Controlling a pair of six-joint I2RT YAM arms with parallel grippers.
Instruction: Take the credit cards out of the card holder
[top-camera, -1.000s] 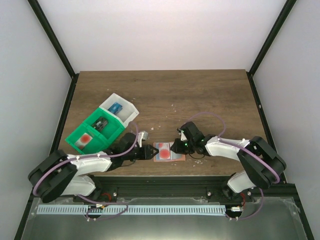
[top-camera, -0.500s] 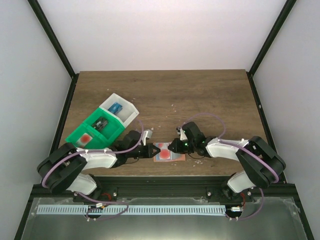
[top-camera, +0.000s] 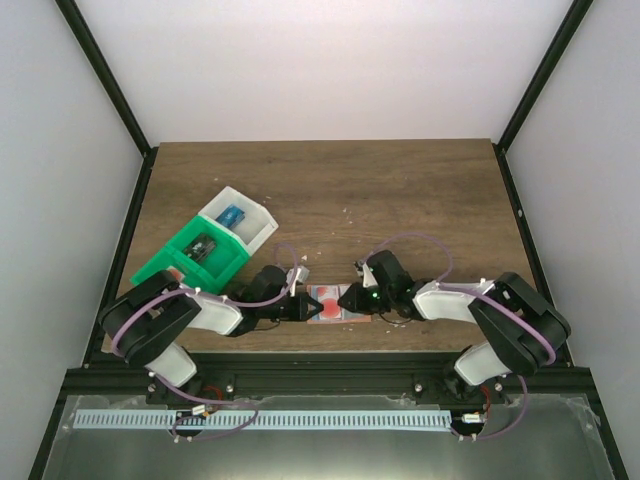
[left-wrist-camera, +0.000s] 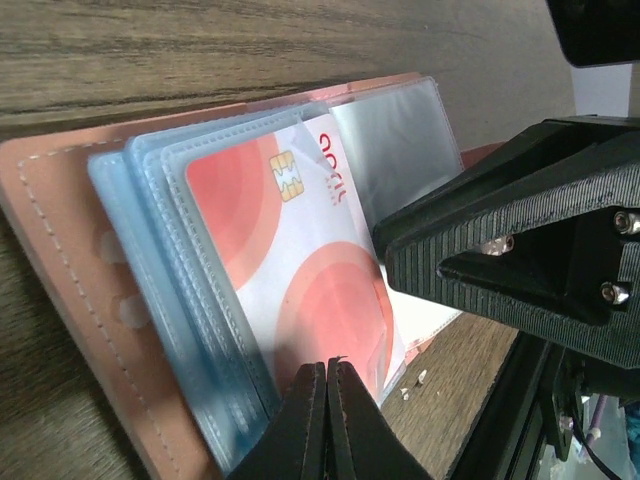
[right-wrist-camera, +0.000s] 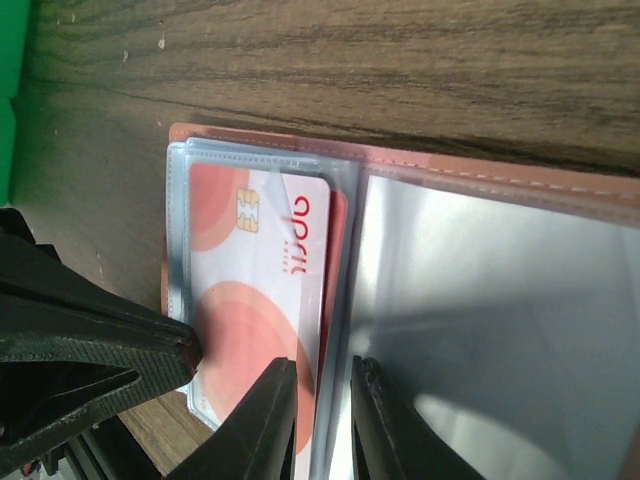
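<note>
left gripper (left-wrist-camera: 327, 420) pinching red card (left-wrist-camera: 300, 260) edge

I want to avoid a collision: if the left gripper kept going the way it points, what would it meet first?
Probably the right gripper, facing it across the red and white card in the card holder; depth is unclear.

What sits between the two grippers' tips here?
The open card holder with the red and white card in its sleeve lies between the left gripper and right gripper; clearest in both wrist views.
</note>
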